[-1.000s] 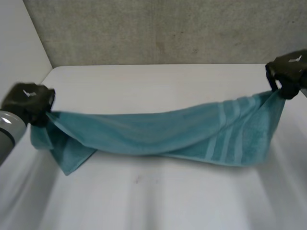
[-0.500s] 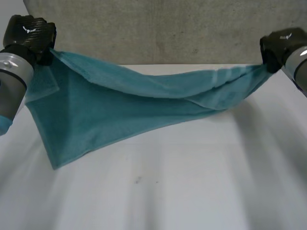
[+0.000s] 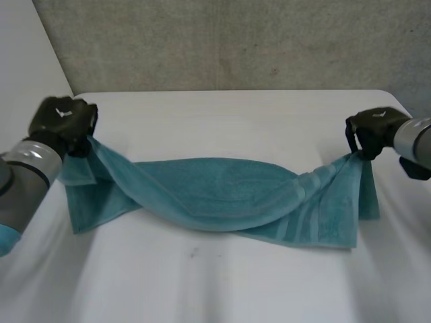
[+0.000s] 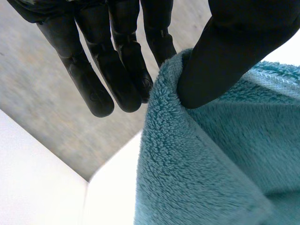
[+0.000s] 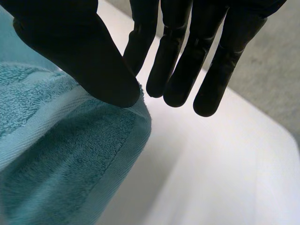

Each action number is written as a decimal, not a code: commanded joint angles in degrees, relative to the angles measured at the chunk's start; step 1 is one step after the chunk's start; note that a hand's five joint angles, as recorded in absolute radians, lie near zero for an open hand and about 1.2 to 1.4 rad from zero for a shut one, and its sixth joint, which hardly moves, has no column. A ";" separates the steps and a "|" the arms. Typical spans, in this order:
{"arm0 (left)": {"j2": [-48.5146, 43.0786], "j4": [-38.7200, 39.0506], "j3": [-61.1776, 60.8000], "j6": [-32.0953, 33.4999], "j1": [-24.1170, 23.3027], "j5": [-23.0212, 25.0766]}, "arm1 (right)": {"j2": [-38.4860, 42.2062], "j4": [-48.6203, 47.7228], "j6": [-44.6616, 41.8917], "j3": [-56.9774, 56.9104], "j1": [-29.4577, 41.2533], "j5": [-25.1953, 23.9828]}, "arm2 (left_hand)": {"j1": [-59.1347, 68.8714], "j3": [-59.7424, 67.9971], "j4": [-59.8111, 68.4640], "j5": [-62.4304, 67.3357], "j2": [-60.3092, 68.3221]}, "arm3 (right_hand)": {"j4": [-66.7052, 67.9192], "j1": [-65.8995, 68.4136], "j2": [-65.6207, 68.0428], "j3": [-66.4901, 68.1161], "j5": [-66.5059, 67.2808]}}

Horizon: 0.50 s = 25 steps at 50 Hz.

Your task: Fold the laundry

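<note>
A teal towel [image 3: 222,192] hangs stretched between my two hands, and its sagging middle lies on the white table [image 3: 222,282]. My left hand [image 3: 64,121] holds one end just above the table's left side. In the left wrist view its thumb [image 4: 225,51] pinches a corner of the towel [image 4: 201,164] against the fingers [image 4: 112,70]. My right hand [image 3: 374,131] holds the striped end at the table's right side. In the right wrist view its thumb [image 5: 79,51] presses the hem of the towel [image 5: 70,154] against the fingers [image 5: 187,56].
A grey wall [image 3: 236,40] runs behind the table's far edge, with a white wall [image 3: 27,60] at the left. Bare tabletop lies in front of the towel and behind it.
My right hand has come down with the towel. The towel's middle now rests on the table again, bunched into a long band.
</note>
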 commanded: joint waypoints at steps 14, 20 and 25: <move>-5.16 2.19 0.79 0.19 -1.02 -0.47 | -15.69 -18.10 6.48 18.82 1.05 3.09 | 15.71 11.61 11.45 14.38 11.32 | -42.90 -30.97 -41.72 -42.67 -41.91; -5.07 2.19 0.35 0.01 -1.02 -0.39 | -26.26 -22.86 6.13 36.95 1.84 -2.28 | 15.71 11.61 11.45 14.38 11.32 | -32.26 -20.34 -31.08 -32.04 -31.28; -5.07 2.19 0.00 0.01 -1.11 -0.39 | -28.29 -25.68 5.43 48.30 3.16 -4.31 | 15.71 11.61 11.45 14.38 11.32 | -24.35 -12.43 -23.17 -24.13 -23.37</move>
